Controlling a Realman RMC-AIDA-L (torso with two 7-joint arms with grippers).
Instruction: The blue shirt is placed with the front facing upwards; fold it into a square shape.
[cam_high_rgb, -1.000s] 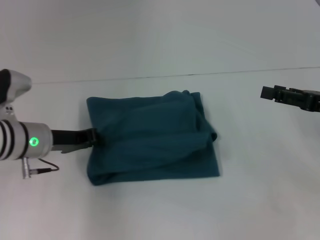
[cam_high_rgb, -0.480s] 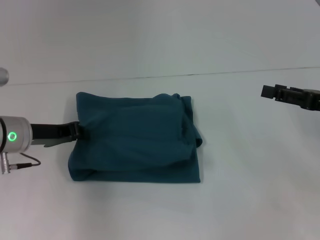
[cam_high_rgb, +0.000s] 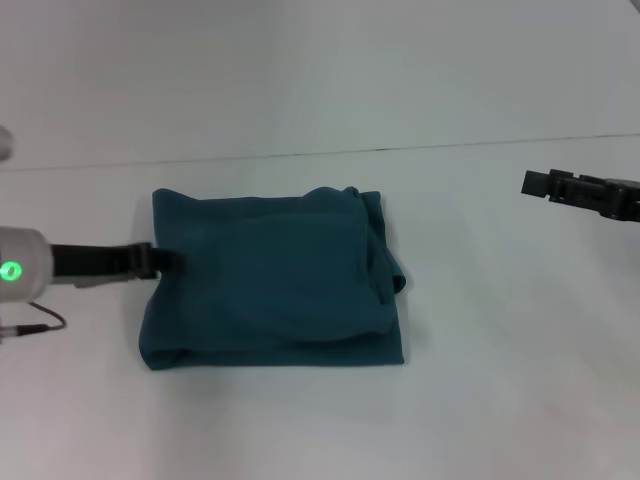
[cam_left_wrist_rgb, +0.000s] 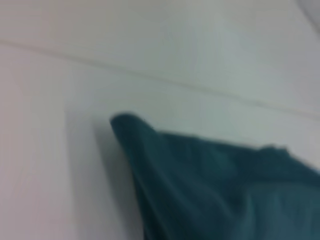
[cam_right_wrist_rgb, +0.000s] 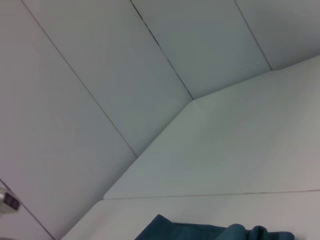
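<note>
The blue shirt lies folded into a rough square, left of the table's middle in the head view. Its right side is bunched into loose folds. No lettering or collar shows. My left gripper reaches in from the left and its tip meets the shirt's left edge, about halfway along. The left wrist view shows one corner of the shirt on the table. My right gripper hangs at the far right, well away from the shirt. A strip of the shirt shows in the right wrist view.
The white table stretches around the shirt on all sides. A thin seam marks where the table meets the white panelled wall behind. A dark cable loops below my left wrist.
My left arm drew back to the left and the shirt slid left with it. Over the last half second the shirt stayed put while the wrist moved slightly further left. The right arm held still.
</note>
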